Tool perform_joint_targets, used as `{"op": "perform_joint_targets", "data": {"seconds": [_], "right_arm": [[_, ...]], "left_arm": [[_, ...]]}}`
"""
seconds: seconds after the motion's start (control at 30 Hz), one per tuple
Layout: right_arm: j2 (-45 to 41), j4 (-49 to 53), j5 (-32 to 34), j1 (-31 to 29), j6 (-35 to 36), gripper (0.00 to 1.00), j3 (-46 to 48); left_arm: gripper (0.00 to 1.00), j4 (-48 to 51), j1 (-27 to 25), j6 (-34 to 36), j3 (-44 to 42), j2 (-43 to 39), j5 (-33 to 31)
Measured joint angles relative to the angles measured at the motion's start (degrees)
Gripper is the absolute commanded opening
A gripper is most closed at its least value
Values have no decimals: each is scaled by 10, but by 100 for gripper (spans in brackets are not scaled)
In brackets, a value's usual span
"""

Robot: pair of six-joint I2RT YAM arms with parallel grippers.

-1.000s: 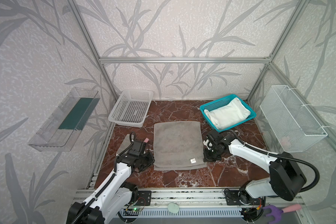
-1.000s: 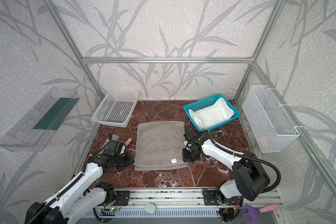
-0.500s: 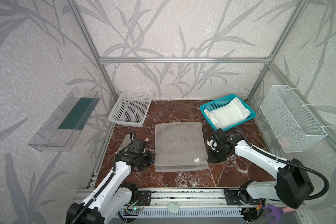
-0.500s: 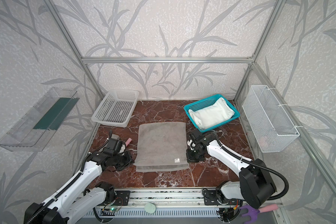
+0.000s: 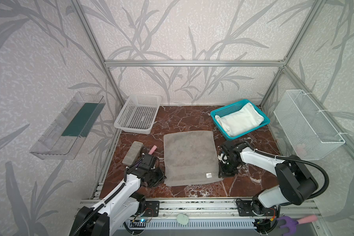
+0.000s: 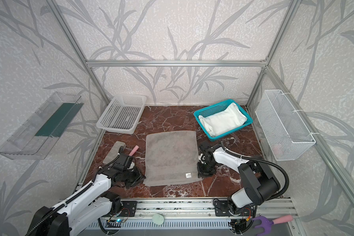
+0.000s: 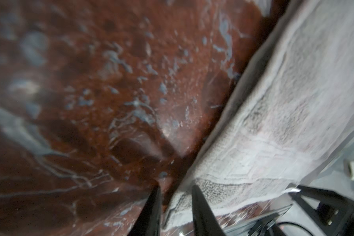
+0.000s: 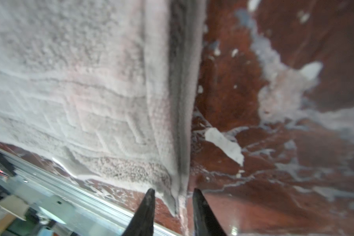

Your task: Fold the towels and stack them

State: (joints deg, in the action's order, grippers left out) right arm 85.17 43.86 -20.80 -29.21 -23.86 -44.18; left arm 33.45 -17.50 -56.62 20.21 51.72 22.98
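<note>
Red marble tabletop (image 5: 184, 120) inside the leaf-wallpaper cage, and the grey towel (image 5: 189, 157) is lying flat in the middle of it, already doubled over going by the layers along its near edge. What just changed: a second ago both grippers were clamped tight at the two near corners, and now they've let go. The left gripper (image 7: 175, 187) has its jaws apart with the near-left corner sitting on the marble right at its tips, nothing pinched. Same on the other side: the right gripper (image 8: 173, 190) is spread, with the near-right corner poking loosely between its fingers. So I'd say this fold has been set down, and another fold or the stacking comes next. The white towel (image 5: 240, 120) is bunched up in the teal basket (image 5: 223, 111) at the back right, well apart from both grippers.
</note>
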Motion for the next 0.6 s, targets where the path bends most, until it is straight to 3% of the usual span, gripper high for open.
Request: {"op": "perform_joint_targets", "data": {"seconds": [0.13, 0.3, 0.5, 0.6], "right_arm": [[-30, 50, 33, 0, 12, 47, -48], [-49, 67, 64, -12, 19, 45, -112], [9, 28, 65, -83, 11, 28, -105], [43, -10, 53, -111, -5, 26, -63]], "left_arm": [[36, 62, 0, 18, 55, -21, -37], [30, 85, -7, 67, 151, -5, -73], [29, 61, -130, 80, 170, 116, -97], [29, 36, -174, 75, 157, 166, -95]]}}
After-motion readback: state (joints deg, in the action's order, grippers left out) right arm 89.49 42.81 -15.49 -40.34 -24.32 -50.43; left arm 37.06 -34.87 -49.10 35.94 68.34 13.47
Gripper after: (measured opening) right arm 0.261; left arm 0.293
